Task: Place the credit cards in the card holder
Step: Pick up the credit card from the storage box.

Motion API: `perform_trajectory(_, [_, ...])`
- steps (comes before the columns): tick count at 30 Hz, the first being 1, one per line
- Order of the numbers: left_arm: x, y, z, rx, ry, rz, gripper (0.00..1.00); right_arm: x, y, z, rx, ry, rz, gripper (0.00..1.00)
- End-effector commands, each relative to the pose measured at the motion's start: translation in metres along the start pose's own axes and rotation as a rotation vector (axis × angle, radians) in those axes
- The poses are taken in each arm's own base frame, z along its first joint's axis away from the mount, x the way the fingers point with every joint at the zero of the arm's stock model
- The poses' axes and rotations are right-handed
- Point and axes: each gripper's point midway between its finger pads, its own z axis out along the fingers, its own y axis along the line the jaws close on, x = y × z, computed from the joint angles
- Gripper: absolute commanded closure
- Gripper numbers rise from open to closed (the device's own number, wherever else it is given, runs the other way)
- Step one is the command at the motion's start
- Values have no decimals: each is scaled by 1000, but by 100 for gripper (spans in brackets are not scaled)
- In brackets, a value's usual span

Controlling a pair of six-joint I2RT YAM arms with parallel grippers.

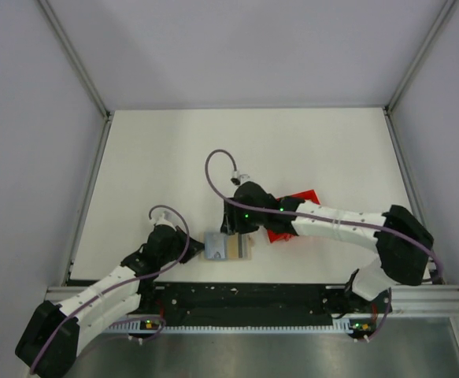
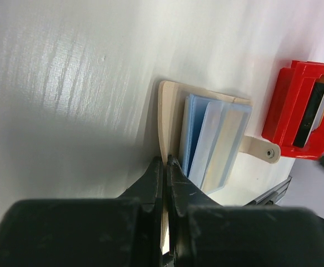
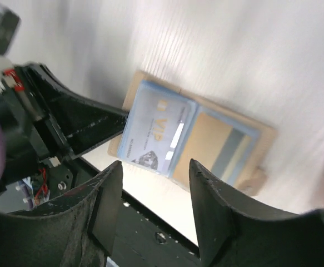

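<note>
The left arm [image 1: 107,287], white shells with black joints and a lilac cable looped at the wrist, runs low from its base, diagonally up and to the right, towards the flat beige-tan folding card holder [image 1: 227,248]. Its black two-finger left gripper [image 1: 190,252] sits at the holder's left edge, fingers pinched together on the beige flap with no gap between them. The right arm [image 1: 331,224], of the same build, has its black elbow out to the right of the holder and its forearm running leftward. Its black right gripper [image 3: 153,167] hangs over the holder, fingers well parted, nothing between them, tips clear of the holder's surface.
</note>
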Motion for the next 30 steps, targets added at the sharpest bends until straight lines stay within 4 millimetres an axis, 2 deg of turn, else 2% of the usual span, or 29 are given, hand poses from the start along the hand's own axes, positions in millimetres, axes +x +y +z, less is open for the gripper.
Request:
perform_trajectory(1, [23, 48, 2, -72, 46, 3, 100, -53, -56, -50, 149, -174, 24, 47])
perform_trajectory(5, [22, 48, 2, -70, 46, 2, 100, -64, -102, -72, 225, -220, 56, 33])
perform_trajectory(7, [22, 47, 2, -69, 45, 3, 100, -63, -122, -76, 263, -213, 78, 30])
perform_trajectory(10, [22, 46, 2, -65, 46, 4, 100, -56, -144, -75, 303, -183, 96, 29])
perform_trajectory(14, [22, 47, 2, -67, 45, 2, 100, -46, -159, -63, 321, -120, 117, 27])
perform_trajectory(17, [23, 47, 2, -69, 49, 3, 100, -37, -163, -51, 320, -75, 126, 27])
perform_trajectory(20, [23, 47, 2, -70, 49, 4, 100, -35, -156, -42, 270, -58, 129, 27])
perform_trajectory(30, [21, 48, 2, -76, 42, -3, 100, -33, -136, -33, 159, -21, 138, 29])
